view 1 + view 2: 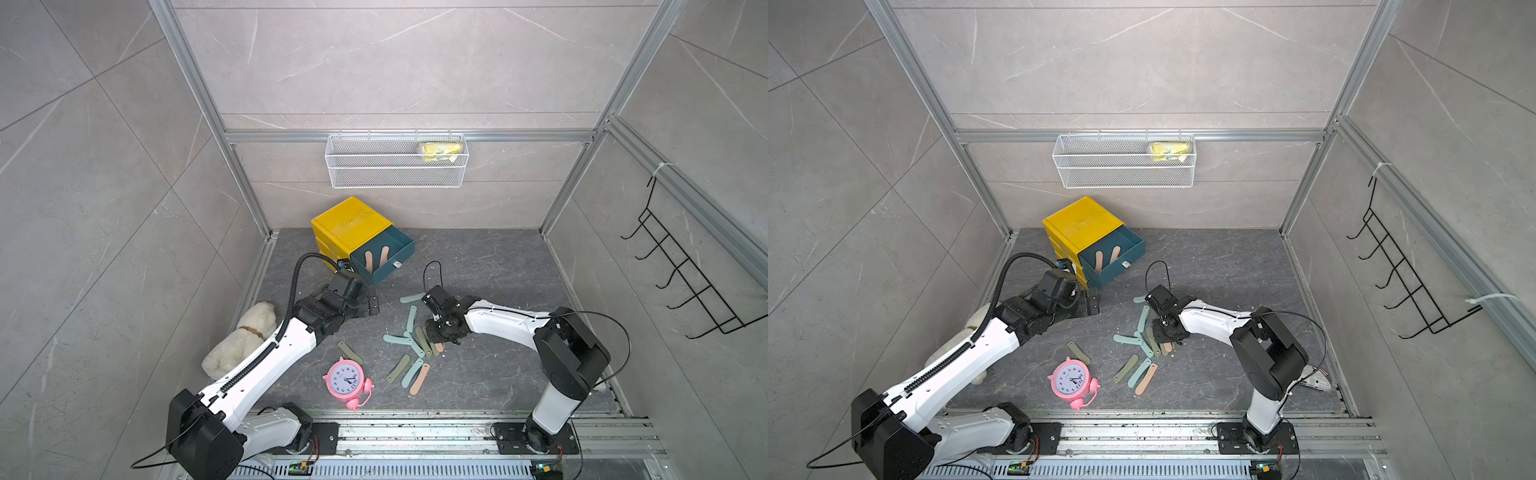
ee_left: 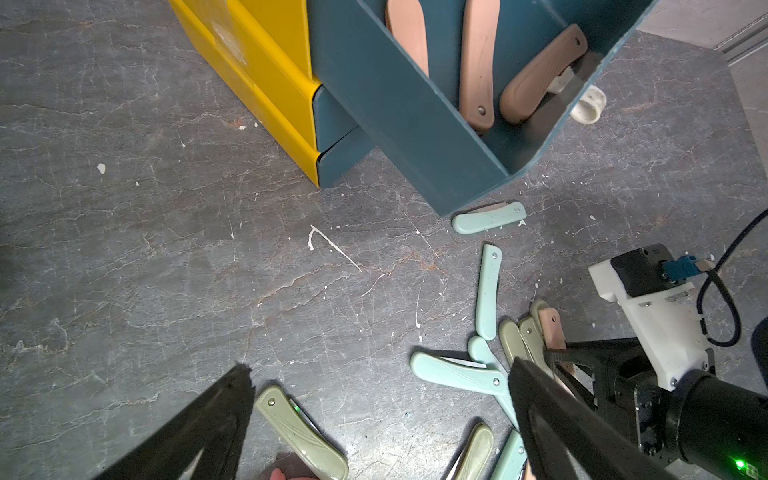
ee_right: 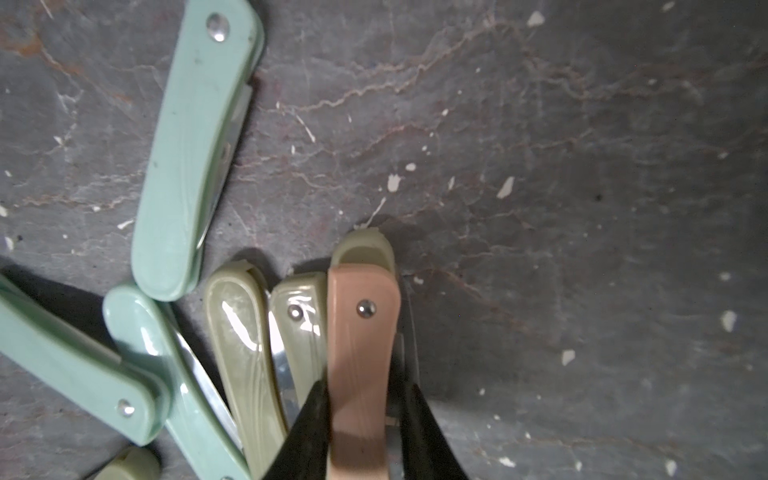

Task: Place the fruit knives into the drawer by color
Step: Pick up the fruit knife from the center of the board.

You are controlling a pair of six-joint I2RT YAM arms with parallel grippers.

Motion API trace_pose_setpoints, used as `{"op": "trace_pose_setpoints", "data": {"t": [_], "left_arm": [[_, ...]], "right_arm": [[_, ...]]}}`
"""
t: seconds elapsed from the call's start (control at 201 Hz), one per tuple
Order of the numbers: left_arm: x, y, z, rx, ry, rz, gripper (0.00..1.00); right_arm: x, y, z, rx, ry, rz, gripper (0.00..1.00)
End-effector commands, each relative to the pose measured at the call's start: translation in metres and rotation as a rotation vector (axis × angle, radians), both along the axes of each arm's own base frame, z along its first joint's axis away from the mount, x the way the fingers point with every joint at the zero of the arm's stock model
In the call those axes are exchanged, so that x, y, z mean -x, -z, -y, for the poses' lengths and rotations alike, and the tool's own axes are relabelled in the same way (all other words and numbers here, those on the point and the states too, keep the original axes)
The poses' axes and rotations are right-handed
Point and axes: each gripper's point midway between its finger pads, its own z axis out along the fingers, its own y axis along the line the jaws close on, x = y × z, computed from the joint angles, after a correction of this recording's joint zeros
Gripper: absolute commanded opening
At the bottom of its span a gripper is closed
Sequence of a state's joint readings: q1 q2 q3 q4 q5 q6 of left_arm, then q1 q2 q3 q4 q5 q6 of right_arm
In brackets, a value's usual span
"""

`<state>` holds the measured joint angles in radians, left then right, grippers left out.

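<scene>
Pink first: nearest the rail, a pink alarm clock [image 1: 345,378] sits on the dark stone surface [image 1: 478,270]. A lone olive knife [image 1: 350,352] lies just beyond it, and off to the side is a loose peach knife [image 1: 419,379] next to a mint one and an olive one.

Back a touch is the main heap of mint knives [image 1: 411,318] and olive knives [image 1: 424,340], and the right gripper [image 3: 363,384] is down in it. In its wrist view the jaws stand either side of a peach knife [image 3: 361,345] that lies partly over an olive handle [image 3: 362,249]. One finger [image 3: 309,419] is against the handle's edge. The other sits just off it, with a sliver of blade between. Whether the pinch has bitten, I cannot tell. The knife lies on the heap, not lifted.

The left gripper [image 2: 379,370] is spread wide and empty, hanging over bare surface between the heap and the cabinet. Beyond it the teal drawer [image 1: 386,272] stands pulled out of the yellow cabinet [image 1: 349,220], with three peach knives [image 2: 478,62] inside.

So the step in hand, I'd say, is grabbing another peach one for that drawer. The next move calls for a firm squeeze across the handle. Then comes a straight lift so the olive neighbours touching it aren't dragged along, and a carry over the drawer's wall. Mint and olive look untouched.
</scene>
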<state>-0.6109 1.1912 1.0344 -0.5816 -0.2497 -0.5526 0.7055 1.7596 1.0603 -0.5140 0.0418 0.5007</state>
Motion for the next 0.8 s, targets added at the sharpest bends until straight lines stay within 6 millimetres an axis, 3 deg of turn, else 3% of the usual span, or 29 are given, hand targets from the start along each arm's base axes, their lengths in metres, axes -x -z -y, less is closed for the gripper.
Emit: {"op": "trace_pose_setpoints", "data": {"t": [0.0,0.159,0.373,0.592,0.791], "left_arm": [[-0.001,0.001,0.003,0.005,0.011,-0.001,0.99],[-0.001,0.002,0.003,0.006,0.010,-0.002,0.99],[-0.001,0.005,0.003,0.004,0.010,-0.010,0.99],[-0.001,0.010,0.004,0.005,0.007,-0.019,0.99],[0.000,0.012,0.002,0.005,-0.003,-0.021,0.99]], "right_arm": [[0.004,0.005,0.009,0.027,0.008,-0.001,0.24],[-0.003,-0.018,0.008,-0.002,0.007,0.064,0.22],[-0.011,-0.069,0.002,-0.071,0.001,0.159,0.22],[-0.036,-0.165,-0.024,-0.210,-0.037,0.321,0.22],[-0.074,-0.250,-0.075,-0.383,-0.079,0.455,0.22]]}}
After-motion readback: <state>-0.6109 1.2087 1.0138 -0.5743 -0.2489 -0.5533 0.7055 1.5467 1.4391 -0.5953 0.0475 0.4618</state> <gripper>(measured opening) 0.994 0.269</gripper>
